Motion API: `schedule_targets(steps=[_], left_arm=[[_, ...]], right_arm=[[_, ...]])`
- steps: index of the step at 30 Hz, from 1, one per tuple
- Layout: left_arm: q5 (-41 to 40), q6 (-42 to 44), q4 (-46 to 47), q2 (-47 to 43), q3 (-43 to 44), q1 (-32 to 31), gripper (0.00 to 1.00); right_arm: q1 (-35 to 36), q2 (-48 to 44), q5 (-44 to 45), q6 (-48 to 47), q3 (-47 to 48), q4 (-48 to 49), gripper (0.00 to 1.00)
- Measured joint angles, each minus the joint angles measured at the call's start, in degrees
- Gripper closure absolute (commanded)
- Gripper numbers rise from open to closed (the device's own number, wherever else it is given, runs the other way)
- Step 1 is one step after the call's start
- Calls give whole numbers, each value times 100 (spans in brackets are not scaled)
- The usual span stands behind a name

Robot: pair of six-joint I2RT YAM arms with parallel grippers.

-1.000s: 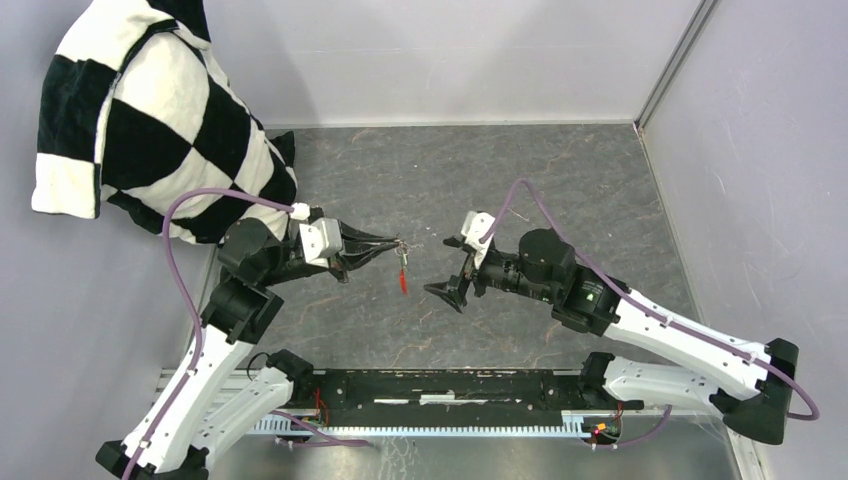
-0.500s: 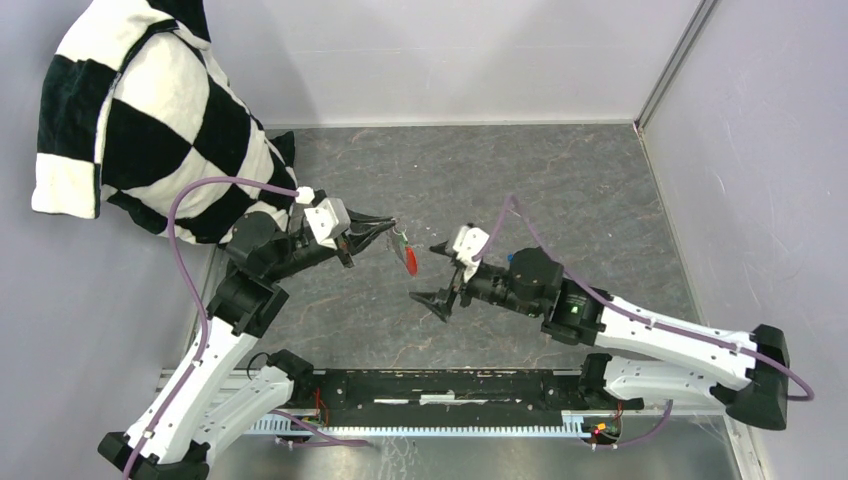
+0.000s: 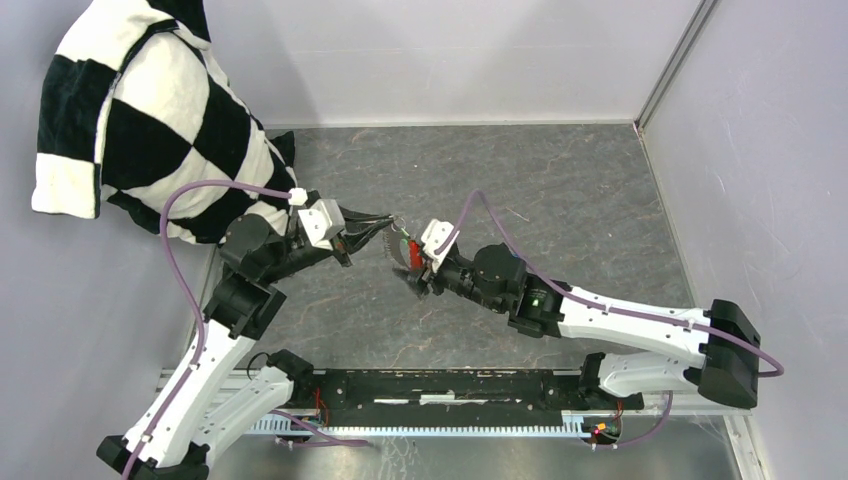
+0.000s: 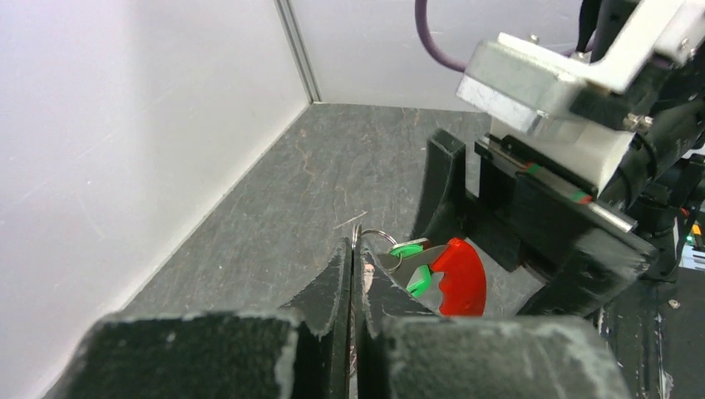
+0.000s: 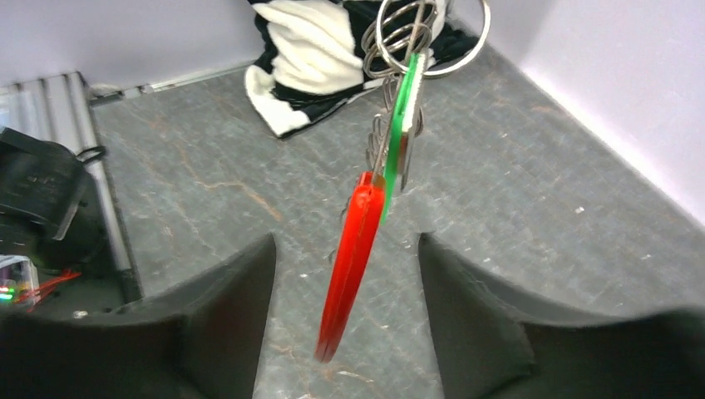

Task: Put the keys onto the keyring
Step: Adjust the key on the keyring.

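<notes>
Right wrist | left gripper (image 4: 356, 249) clamped on keyring (image 5: 413, 33) | right gripper (image 5: 347, 249) wide, straddling red tag (image 5: 349, 266) below keyring | advice: close gently on tag, keeping keyring untwisted

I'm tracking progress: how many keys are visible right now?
1. A green-headed key hangs on the keyring beside the red tag, held by the left pincer, dangling inside the open right pincer. Another key may be hidden behind them.

The keyring (image 5: 378, 46) is thin shiny metal, its red tag (image 5: 353, 249) glossy smooth plastic. The green key head (image 5: 405, 100) is plastic too. The bench (image 3: 560, 180) looks matt, stone-like; the checked cloth (image 3: 150, 120) soft and fluffy.
</notes>
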Motion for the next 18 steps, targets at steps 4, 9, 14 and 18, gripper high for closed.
schedule_targets(steps=[4,9,14,18], left_arm=[[31,0,-22,-76,72,0,62],[157,129,-208,-120,258,0,9],[197,704,-835,-358,345,0,0],[199,1482,-1373,-835,348,0,0]], right_arm=[[0,144,-83,-35,201,-28,98],[2,138,-317,179,619,-348,99],[-4,-116,-538,645,946,-946,99],[-94,-164,-684,1167,1711,-1987,100]])
